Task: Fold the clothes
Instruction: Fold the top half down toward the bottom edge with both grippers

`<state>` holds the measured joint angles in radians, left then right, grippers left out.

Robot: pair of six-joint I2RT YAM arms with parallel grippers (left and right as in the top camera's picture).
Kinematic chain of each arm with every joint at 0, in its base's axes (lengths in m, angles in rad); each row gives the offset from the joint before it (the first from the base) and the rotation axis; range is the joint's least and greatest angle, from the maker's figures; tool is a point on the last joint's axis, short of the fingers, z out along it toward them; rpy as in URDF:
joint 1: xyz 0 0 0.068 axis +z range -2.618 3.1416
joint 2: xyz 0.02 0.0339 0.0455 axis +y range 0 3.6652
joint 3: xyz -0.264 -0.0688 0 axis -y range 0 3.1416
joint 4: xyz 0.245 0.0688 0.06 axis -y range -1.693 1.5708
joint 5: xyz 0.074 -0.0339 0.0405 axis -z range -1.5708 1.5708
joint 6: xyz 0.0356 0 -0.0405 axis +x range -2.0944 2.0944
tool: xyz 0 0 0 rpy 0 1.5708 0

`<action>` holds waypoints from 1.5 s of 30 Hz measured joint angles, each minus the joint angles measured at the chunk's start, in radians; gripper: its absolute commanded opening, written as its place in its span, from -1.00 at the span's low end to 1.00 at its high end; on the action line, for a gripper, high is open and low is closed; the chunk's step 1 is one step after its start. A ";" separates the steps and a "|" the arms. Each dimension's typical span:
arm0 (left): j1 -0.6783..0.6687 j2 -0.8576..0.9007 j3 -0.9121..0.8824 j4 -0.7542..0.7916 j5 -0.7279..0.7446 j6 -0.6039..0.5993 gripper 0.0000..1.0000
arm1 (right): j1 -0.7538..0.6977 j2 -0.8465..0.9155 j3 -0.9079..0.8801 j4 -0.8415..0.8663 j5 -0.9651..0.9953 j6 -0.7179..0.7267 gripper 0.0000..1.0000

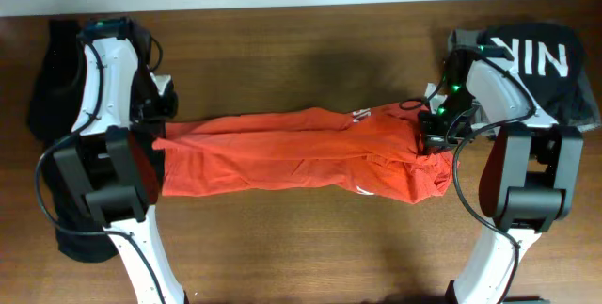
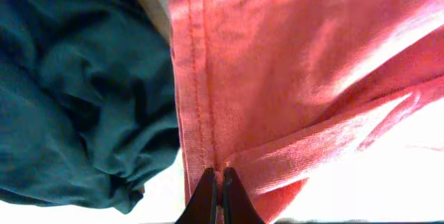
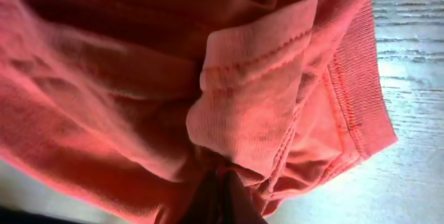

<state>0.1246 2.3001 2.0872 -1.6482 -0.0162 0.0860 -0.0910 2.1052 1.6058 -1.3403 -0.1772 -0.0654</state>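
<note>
The clothes, an orange-red T-shirt (image 1: 292, 153), lie stretched in a long folded band across the middle of the table. My left gripper (image 1: 158, 136) is shut on the shirt's left end; in the left wrist view its dark fingertips (image 2: 216, 181) pinch the hemmed edge of the orange-red cloth (image 2: 291, 78). My right gripper (image 1: 435, 144) is shut on the right end, where the cloth bunches. From the right wrist camera the gripper (image 3: 223, 182) is half buried in folds of the shirt (image 3: 257, 92), near the ribbed collar (image 3: 357, 78).
A black shirt with white letters (image 1: 541, 59) lies at the far right corner behind the right arm. A dark garment (image 1: 52, 88) lies at the left edge, dark teal in the left wrist view (image 2: 76, 92). Bare wooden table (image 1: 310, 248) lies in front.
</note>
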 measured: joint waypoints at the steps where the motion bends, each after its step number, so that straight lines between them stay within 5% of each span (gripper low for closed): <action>1: 0.000 0.000 -0.013 -0.001 0.000 0.000 -0.99 | 0.000 0.000 -0.001 0.004 0.000 0.000 -0.92; 7: 0.000 0.000 -0.052 0.000 0.000 0.000 -0.99 | 0.000 0.000 -0.003 0.024 0.000 0.000 -0.91; 9: 0.000 0.000 -0.052 0.000 0.000 0.000 -0.68 | 0.000 0.000 -0.003 0.031 0.000 -0.002 -0.76; 11: 0.000 0.000 -0.053 -0.001 0.000 -0.002 -0.03 | 0.000 0.000 -0.003 0.039 0.000 -0.008 -0.48; 13: 0.000 0.000 -0.054 -0.002 0.000 0.000 0.40 | 0.000 0.000 -0.003 0.048 0.000 -0.006 -0.19; 23: 0.000 0.000 -0.055 0.002 -0.003 -0.002 0.98 | -0.031 0.000 0.002 0.071 -0.004 -0.013 0.26; 27: 0.000 0.000 -0.055 0.062 -0.003 -0.003 0.98 | -0.078 0.000 0.014 0.107 -0.006 -0.043 0.61; 45: 0.000 0.000 -0.042 0.437 -0.003 -0.027 0.98 | -0.090 0.000 -0.087 0.219 -0.042 -0.250 0.73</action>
<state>0.1249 2.3001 2.0449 -1.2110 -0.0189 0.0589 -0.1806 2.1052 1.5188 -1.1217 -0.2188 -0.3153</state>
